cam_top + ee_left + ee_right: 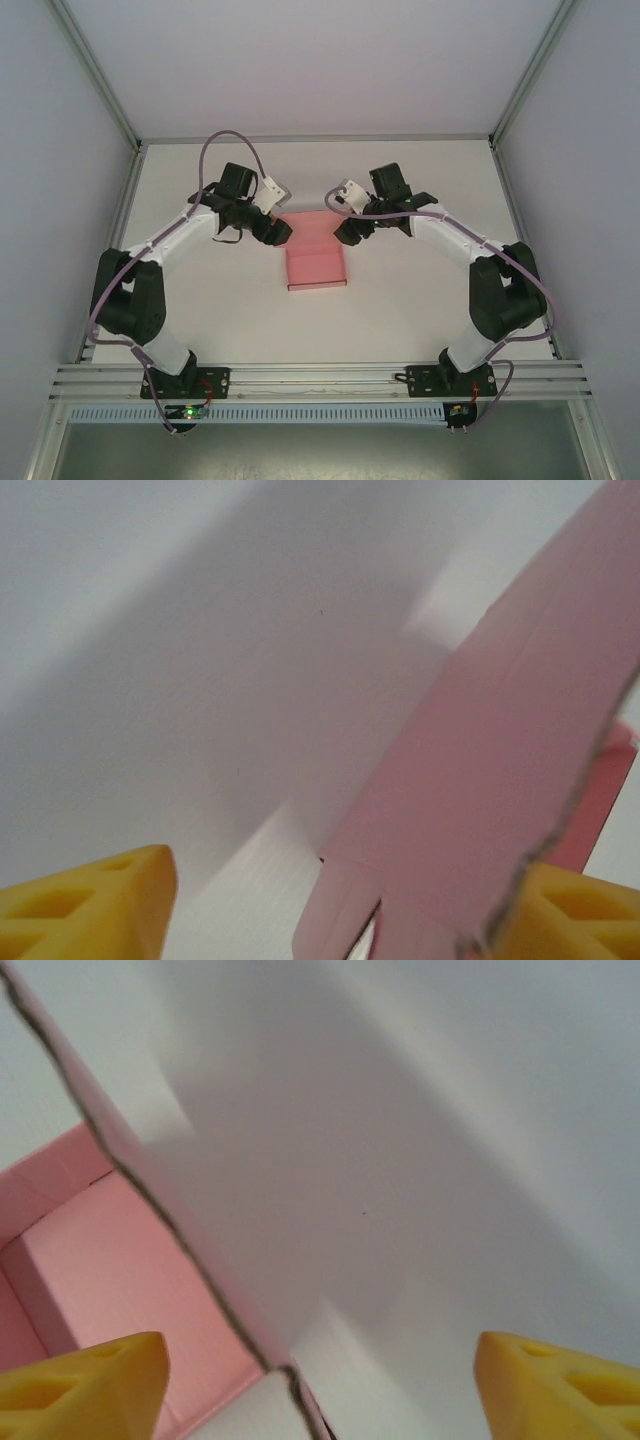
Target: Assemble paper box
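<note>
The pink paper box (317, 268) lies in the middle of the white table, partly folded, with its back wall raised. My left gripper (274, 230) is at the box's far left corner and my right gripper (350, 232) at its far right corner. In the left wrist view the yellow fingers (90, 905) stand wide apart, with a pink side panel (480, 780) rising between them close to the right finger; the left gripper (345, 905) is open. In the right wrist view the right gripper (320, 1375) is open astride the box's wall edge (180, 1230), the pink inside (110, 1270) lying to the left.
The white table (420, 290) is enclosed by pale walls and an aluminium frame rail (320, 378) along the near edge. Both arm bases (180, 385) are bolted there. Purple cables (225, 140) loop over the arms.
</note>
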Tool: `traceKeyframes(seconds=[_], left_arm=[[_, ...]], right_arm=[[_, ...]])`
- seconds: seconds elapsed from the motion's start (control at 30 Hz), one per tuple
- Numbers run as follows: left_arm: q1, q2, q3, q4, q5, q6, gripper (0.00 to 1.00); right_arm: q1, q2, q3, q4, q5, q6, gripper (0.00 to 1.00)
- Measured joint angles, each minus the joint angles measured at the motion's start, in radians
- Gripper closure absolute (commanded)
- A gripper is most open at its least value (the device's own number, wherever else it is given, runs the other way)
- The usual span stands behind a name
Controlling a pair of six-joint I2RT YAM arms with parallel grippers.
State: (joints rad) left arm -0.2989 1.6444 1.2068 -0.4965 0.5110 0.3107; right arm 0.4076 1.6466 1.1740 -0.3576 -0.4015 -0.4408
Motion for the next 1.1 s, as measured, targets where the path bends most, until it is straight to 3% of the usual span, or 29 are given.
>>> traceKeyframes(seconds=[0.13, 0.23, 0.4, 0.63, 0.9, 1.1], left_arm=[[0.0, 0.036, 0.021, -0.05, 0.009, 0.019, 0.44], [0.0, 0.039, 0.022, -0.072, 0.009, 0.029, 0.58], [0.0, 0.039, 0.024, -0.084, 0.009, 0.029, 0.78], [0.0, 0.039, 0.031, -0.089, 0.008, 0.023, 0.98], [-0.017, 0.039, 0.035, -0.075, -0.055, -0.051, 1.0], [-0.129, 0.004, 0.029, -0.022, -0.291, -0.244, 1.0]], right_arm=[[0.0, 0.037, 0.041, -0.035, 0.011, -0.01, 0.52], [0.0, 0.068, 0.064, -0.059, 0.017, -0.008, 0.65], [0.0, 0.084, 0.071, -0.089, 0.028, -0.002, 0.74], [0.003, 0.084, 0.075, -0.1, 0.049, 0.012, 0.81], [0.043, 0.045, 0.043, -0.077, 0.119, 0.1, 0.99], [0.11, -0.075, -0.124, 0.075, 0.28, 0.316, 1.0]])
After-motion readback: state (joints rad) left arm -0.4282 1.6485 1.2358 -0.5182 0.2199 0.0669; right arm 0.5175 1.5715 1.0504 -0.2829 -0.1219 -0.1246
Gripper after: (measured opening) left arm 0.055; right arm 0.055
